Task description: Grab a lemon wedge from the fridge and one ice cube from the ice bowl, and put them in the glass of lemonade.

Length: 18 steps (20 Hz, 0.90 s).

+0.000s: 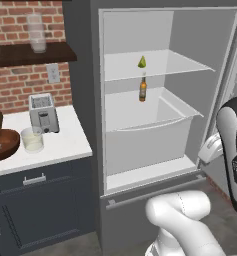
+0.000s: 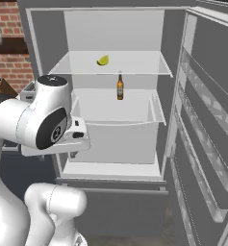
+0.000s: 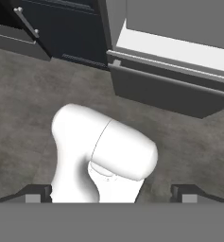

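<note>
Lemon wedge above bottle, seemingly.

arm: white with dark joints, folded, elbow raised, forearm bent back down
hand: points downward, toward the floor
gripper: jaws spread wide, nothing between them
fingertips: two small dark tips, far apart

A: We're in a kitchen: open fridge, toaster on a white counter.

B: Agreed. We also see brick wall, dark cabinets, shelf with glasses.
</note>
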### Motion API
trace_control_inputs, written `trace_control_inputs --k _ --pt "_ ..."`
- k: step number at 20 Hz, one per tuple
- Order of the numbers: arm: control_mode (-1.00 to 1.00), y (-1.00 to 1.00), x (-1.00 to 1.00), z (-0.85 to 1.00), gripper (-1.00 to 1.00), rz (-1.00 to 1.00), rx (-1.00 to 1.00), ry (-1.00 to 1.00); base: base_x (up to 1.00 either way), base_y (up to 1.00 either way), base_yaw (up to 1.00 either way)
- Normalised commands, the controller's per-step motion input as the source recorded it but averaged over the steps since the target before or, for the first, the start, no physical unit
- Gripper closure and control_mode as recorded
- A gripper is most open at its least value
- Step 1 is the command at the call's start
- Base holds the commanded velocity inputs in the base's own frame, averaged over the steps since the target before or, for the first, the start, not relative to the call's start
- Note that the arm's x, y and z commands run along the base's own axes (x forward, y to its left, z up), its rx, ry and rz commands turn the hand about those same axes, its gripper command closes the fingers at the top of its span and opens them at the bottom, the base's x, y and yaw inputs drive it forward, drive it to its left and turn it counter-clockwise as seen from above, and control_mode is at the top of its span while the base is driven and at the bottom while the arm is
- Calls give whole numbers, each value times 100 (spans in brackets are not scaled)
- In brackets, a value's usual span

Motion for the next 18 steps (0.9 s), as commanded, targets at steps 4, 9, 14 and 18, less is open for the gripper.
trace_control_inputs --k 4,9,14,18 --pt "100 0 0 0 -100 0 0 0 72 -13 15" --pt "100 0 0 0 -100 0 0 0 68 -38 10" --pt "100 0 0 0 -100 0 0 0 16 -62 10" --pt "100 0 0 0 -100 0 0 0 0 0 6"
